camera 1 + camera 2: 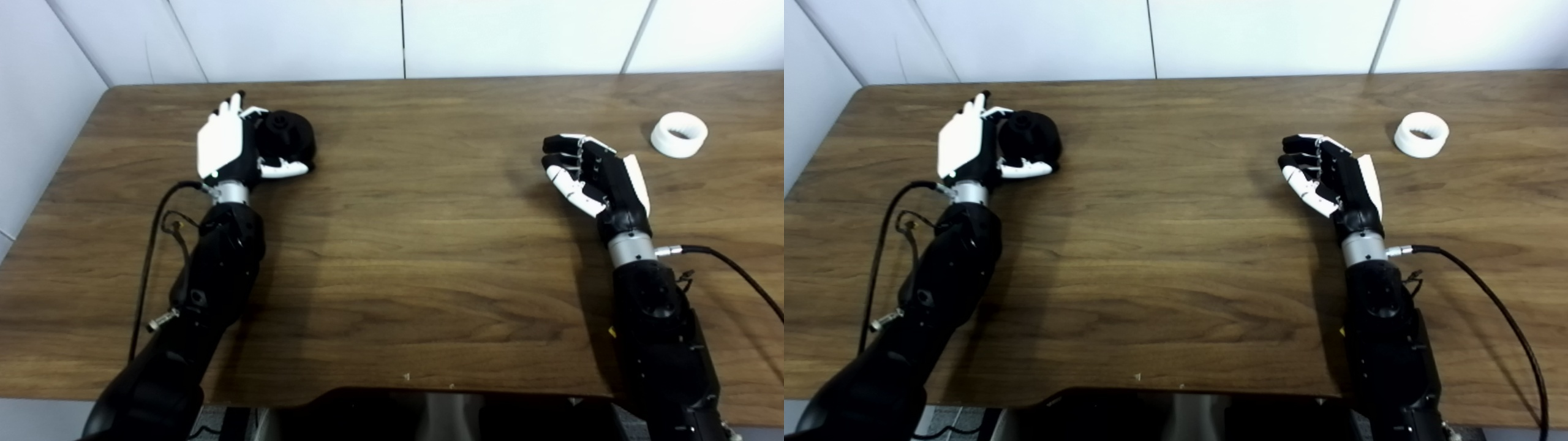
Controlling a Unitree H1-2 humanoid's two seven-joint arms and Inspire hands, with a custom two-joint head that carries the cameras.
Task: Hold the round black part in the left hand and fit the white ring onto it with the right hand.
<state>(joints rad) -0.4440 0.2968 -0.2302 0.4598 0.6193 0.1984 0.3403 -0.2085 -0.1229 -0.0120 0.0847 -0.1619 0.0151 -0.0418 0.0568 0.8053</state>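
My left hand [223,144] is cupped round the black part [288,138], thumb underneath, prob to steady it. Right hand [591,174] is empty w/ fingers curled loose, ring [678,134] sits near it, untouched.

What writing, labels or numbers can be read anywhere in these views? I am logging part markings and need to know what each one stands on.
None can be read.
round black part, at the left hand: no marking shows.
white ring: plain, no print visible.
right hand: no lettering.
right forearm: a small yellow spot, too small to read.
wooden table: only grain.
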